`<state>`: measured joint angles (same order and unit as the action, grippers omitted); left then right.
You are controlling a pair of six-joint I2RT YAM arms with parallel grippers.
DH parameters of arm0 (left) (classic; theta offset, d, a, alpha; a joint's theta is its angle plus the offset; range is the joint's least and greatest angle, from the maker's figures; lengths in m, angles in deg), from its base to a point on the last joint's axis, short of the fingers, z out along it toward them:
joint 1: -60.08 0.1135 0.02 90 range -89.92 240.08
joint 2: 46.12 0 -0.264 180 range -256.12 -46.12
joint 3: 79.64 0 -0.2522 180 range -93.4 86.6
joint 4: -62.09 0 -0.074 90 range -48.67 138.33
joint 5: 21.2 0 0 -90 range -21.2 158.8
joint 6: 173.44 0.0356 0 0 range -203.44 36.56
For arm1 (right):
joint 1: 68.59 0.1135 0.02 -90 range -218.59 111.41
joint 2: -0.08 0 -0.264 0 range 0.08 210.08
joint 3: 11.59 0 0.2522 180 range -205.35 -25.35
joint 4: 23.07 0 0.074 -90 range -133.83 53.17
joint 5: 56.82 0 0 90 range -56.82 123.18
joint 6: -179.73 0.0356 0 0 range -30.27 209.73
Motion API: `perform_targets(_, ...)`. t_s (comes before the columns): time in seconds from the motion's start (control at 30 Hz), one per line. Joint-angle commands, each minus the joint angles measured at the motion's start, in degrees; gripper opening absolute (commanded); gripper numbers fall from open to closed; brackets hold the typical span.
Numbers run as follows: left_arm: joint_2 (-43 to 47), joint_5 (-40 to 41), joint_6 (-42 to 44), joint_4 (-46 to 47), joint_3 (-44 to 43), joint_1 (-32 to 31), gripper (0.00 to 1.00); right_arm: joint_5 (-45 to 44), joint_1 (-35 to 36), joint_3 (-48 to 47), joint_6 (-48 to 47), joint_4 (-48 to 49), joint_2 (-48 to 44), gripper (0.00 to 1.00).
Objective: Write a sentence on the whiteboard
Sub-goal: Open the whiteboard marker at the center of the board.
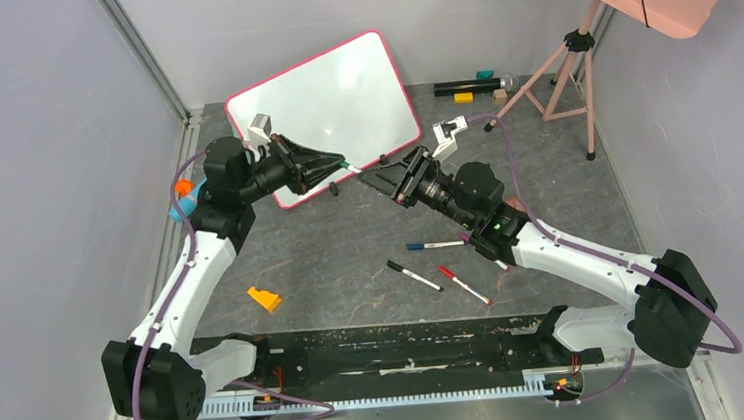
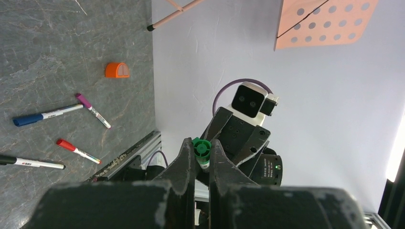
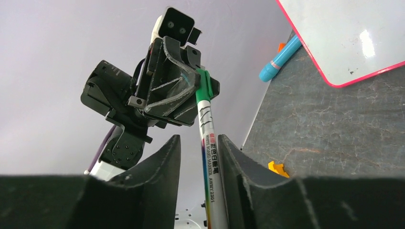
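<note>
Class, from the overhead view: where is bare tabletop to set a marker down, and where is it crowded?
Bare: between the orange wedge and the black marker; also between the tripod and the right arm. Crowded: around the blue marker and red marker.

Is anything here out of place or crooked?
Yes. The whiteboard lies skewed to the table edges, with no writing visible. A blue marker, black marker and red marker lie scattered mid-table. The green marker hangs in the air between the left gripper and right gripper.
</note>
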<state>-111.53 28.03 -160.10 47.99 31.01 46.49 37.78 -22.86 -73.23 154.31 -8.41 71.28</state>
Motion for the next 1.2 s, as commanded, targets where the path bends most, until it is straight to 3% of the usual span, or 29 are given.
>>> perform_targets(0.0, 1.07, -1.27, 1.43, 0.71, 0.48, 0.05, 0.02, 0.60, -0.21, -1.58, 0.39, 1.98, -0.05, 0.37)
perform_targets(0.27, 0.37, -2.38, 1.43, 0.69, 0.92, 0.05, 0.02, 0.90, -0.29, -2.18, 0.66, 3.31, 1.24, 0.32)
perform_targets(0.37, 0.25, -2.38, 1.47, 0.70, 0.99, 0.05, 0.02, 0.87, -0.31, -2.39, 0.90, 3.91, 1.67, 0.01)
perform_targets(0.57, -0.53, -1.68, 2.25, 0.69, 1.54, 0.50, 0.02, -0.05, -0.68, 0.06, 0.89, 4.03, -0.13, 0.00)
perform_targets(0.83, -4.17, -4.77, 4.92, -0.40, 2.33, 9.57, 0.02, 2.70, -4.25, 13.46, 1.27, 0.42, -11.45, 0.00)
perform_targets(1.0, -5.08, -3.70, 9.05, -2.77, 4.76, 10.97, 0.02, 2.54, -6.64, 19.64, -0.53, -6.39, -19.47, 0.00)
perform_targets(1.17, -3.41, 1.63, 18.99, -13.90, 8.85, 10.78, 0.02, 0.21, -7.41, 12.28, -12.28, -24.85, -19.37, 0.00)
